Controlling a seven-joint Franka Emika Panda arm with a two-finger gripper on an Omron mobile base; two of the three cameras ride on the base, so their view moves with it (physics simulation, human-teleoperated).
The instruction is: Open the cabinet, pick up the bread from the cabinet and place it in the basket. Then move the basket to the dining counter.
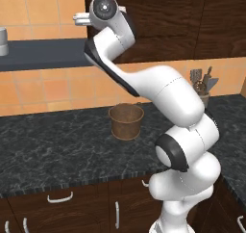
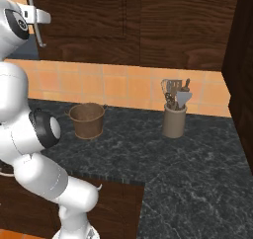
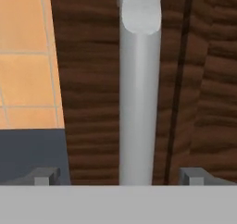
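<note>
1. Left base view: the gripper (image 1: 79,19) is raised against the cabinet (image 1: 158,20); the basket (image 1: 126,121) stands well below it on the black counter (image 1: 57,145).
2. Right base view: the gripper sits at the silver handle (image 2: 33,20); a utensil crock (image 2: 174,120) stands beyond the basket, farther from the hand.
3. Hand view: fingertips (image 3: 44,176) spread wide apart, the handle straight ahead between them, nothing clamped.

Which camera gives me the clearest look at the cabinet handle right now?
The hand view: the handle runs up the middle as a wide silver bar between the open end effector's fingertips. In the right base view it is a thin bar behind the hand. I cannot make it out in the left base view.
</note>
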